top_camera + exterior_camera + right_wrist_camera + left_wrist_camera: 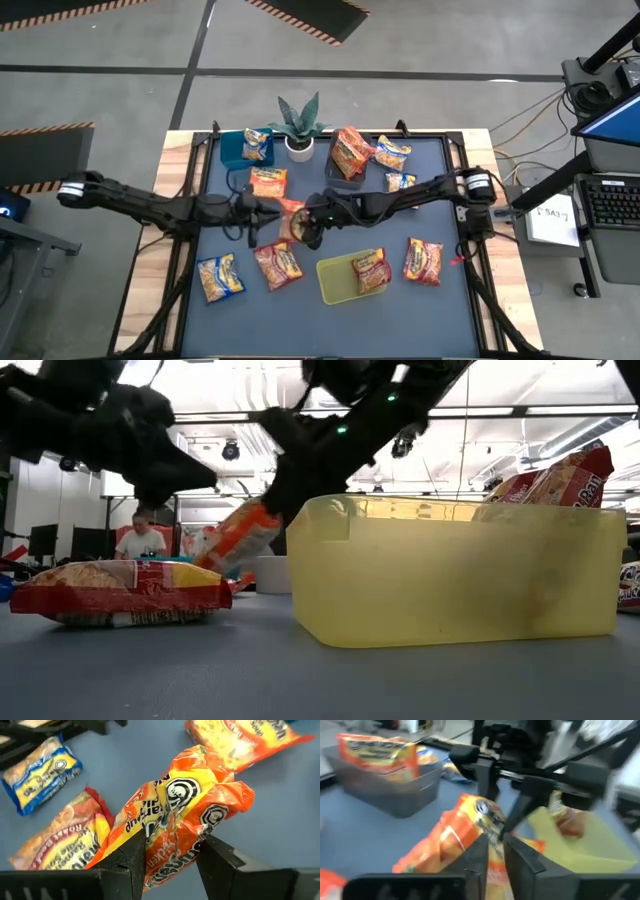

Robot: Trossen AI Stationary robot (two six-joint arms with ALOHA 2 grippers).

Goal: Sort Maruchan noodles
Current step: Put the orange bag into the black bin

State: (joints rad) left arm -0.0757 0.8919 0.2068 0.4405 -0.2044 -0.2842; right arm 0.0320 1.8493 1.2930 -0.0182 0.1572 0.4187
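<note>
Sorting looks barely started. Only three packets sit in bins in the high view: a yellow-and-blue one in the blue bin (232, 150) at eleven o'clock, an orange one in the dark clear bin (335, 172) at twelve, though more may hide under it, and a red one in the yellow-green bin (335, 282) at six. At the table's centre an orange packet (290, 216) hangs off the surface between both arms. The right gripper (172, 845) is clamped on its middle, and the left gripper (495, 842), fingers nearly together, is near it but does not hold it. Six noodle packets lie loose on the mat:

- One orange packet (268, 182) is at eleven.
- Two yellow-and-blue packets (392, 152) are at one to two.
- A third yellow-and-blue packet (218, 277) is at eight.
- Two red packets (278, 265) are at seven and four.

That makes ten packets visible, with seven left to place, and three bins. A potted plant (298, 125) stands at twelve.
</note>
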